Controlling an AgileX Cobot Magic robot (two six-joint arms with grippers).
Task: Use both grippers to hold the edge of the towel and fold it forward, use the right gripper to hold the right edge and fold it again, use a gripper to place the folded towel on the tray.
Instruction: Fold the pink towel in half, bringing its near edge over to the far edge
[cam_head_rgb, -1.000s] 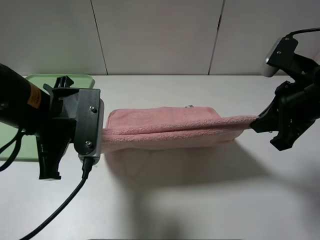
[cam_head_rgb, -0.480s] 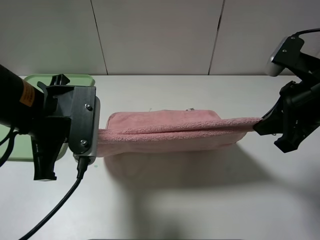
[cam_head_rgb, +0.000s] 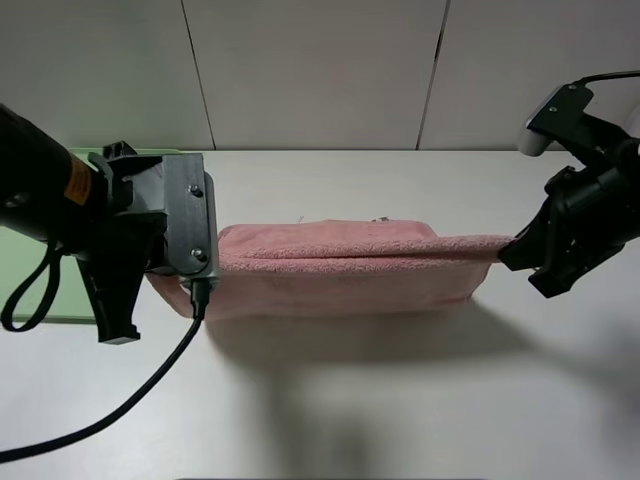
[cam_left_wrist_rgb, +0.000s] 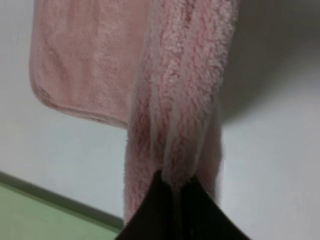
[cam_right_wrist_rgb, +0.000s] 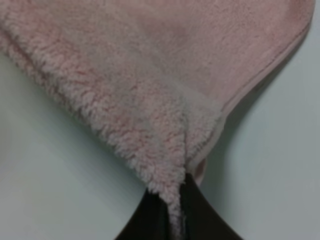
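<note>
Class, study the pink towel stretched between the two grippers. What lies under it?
Under the towel only the white table and the towel's shadow show. The table directly beneath the cloth is covered.

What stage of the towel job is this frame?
Done: both edge grasps. In hand: the first fold, with the left gripper and right gripper shut on the towel, its edge taut above the lower layer. Remaining: finishing this fold, the right-edge fold, then placement on the tray.
</note>
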